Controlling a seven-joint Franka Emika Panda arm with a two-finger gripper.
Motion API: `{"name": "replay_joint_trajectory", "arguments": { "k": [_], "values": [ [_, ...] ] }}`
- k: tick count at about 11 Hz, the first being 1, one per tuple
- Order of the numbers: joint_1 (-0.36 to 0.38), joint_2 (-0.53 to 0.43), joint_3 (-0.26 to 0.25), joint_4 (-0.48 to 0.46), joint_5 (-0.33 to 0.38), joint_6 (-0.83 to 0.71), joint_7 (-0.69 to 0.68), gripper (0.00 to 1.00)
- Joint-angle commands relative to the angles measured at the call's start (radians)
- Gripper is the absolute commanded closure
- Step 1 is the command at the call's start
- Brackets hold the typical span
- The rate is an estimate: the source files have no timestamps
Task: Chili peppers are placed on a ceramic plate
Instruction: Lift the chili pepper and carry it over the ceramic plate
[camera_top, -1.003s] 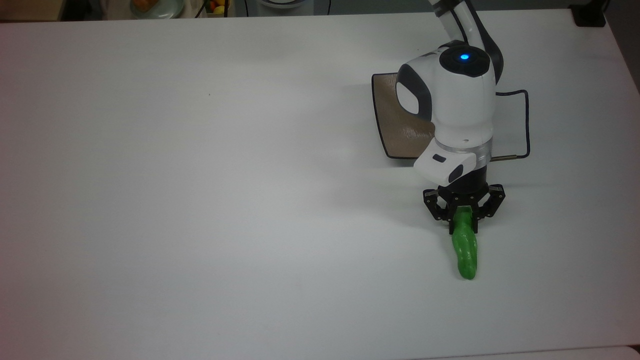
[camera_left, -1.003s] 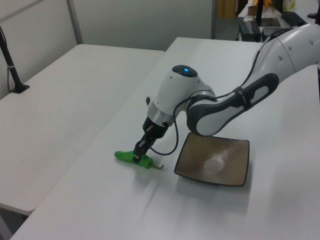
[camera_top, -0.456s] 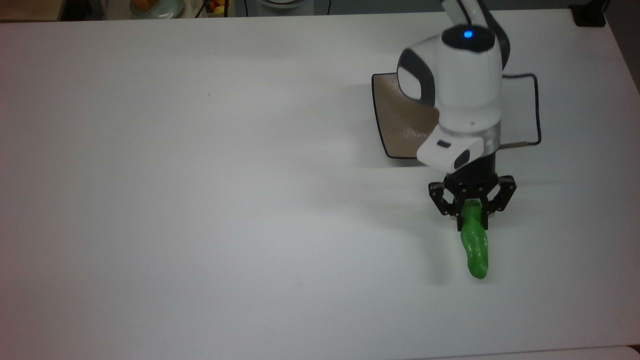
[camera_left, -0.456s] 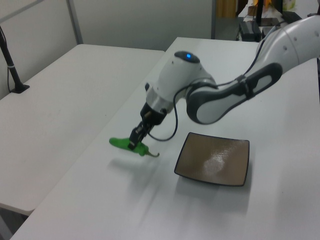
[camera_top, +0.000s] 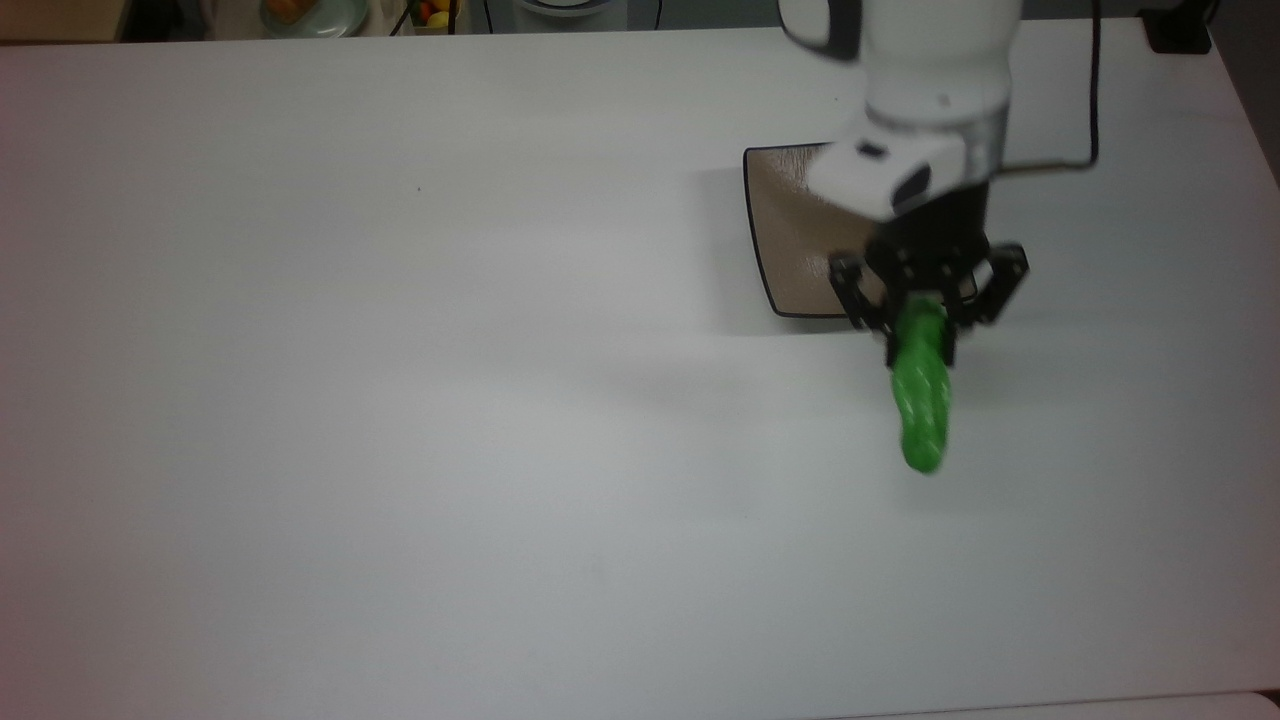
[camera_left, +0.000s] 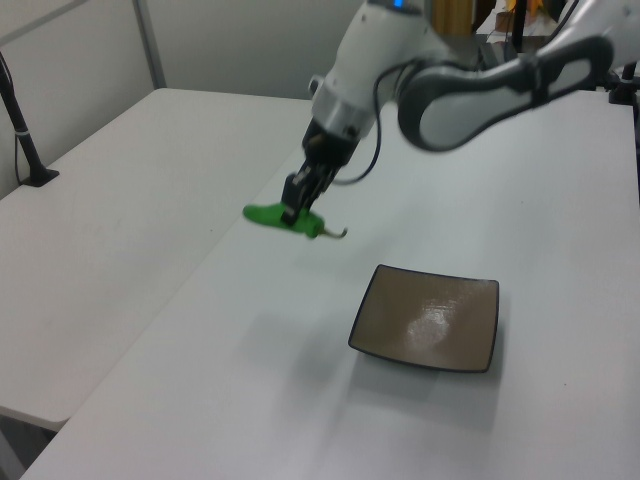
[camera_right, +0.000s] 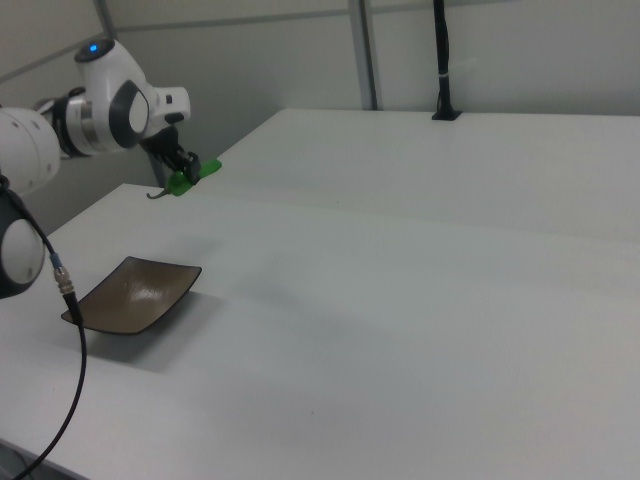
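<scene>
My gripper (camera_top: 921, 322) (camera_left: 297, 208) (camera_right: 182, 171) is shut on the bright green chili pepper (camera_top: 922, 400) (camera_left: 266, 215) (camera_right: 189, 177) near its stem end, and the pepper hangs well above the white table. Its curled stem (camera_left: 336, 233) sticks out toward the left view's right. The square brown ceramic plate (camera_top: 790, 240) (camera_left: 428, 318) (camera_right: 133, 293) lies flat and empty on the table. In the top view the pepper sits just past the plate's lower right corner. In the left view it hovers up and to the left of the plate.
A black cable (camera_top: 1092, 90) (camera_right: 70, 330) trails from the arm over the table beside the plate. A black post (camera_left: 25, 140) (camera_right: 443, 60) stands on the neighbouring table. Open white tabletop (camera_top: 400, 400) spreads to the top view's left of the plate.
The gripper has lifted the chili pepper off the table and carried it higher, toward the plate's edge. The plate has not moved.
</scene>
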Motion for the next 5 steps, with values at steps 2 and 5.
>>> {"name": "replay_joint_trajectory", "arguments": {
  "k": [2,5],
  "values": [
    [-0.038,-0.272,-0.002,-0.184,0.006,-0.252,0.011,1.00],
    [-0.061,-0.419,-0.002,-0.299,0.023,-0.417,-0.023,1.00]
  ]
}}
